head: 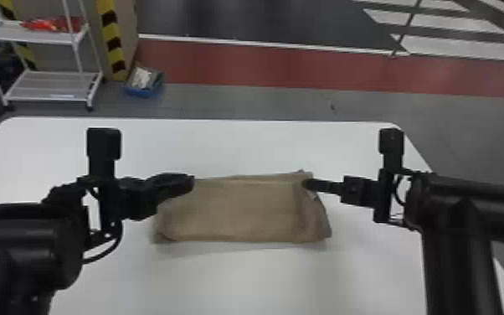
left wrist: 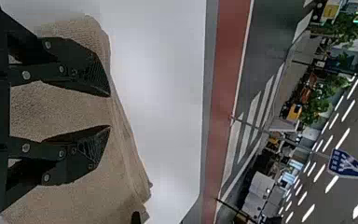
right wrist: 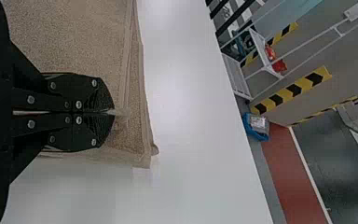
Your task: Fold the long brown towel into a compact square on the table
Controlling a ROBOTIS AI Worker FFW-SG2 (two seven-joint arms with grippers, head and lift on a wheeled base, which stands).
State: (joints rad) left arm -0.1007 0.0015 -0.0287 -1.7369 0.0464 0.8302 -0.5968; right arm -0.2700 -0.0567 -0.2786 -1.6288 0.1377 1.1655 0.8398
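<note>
Left gripper (left wrist: pixel 109 111) is open at brown towel (head: pixel 238 213); right gripper (right wrist: pixel 113 112) is closed, perhaps pinching it. Rectangle is made, square remains.

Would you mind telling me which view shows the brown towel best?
The head view shows the towel best, with nearly its whole outline on the table. The left wrist view shows part of it behind the open left gripper; the right wrist view, a corner by the right gripper.
</note>
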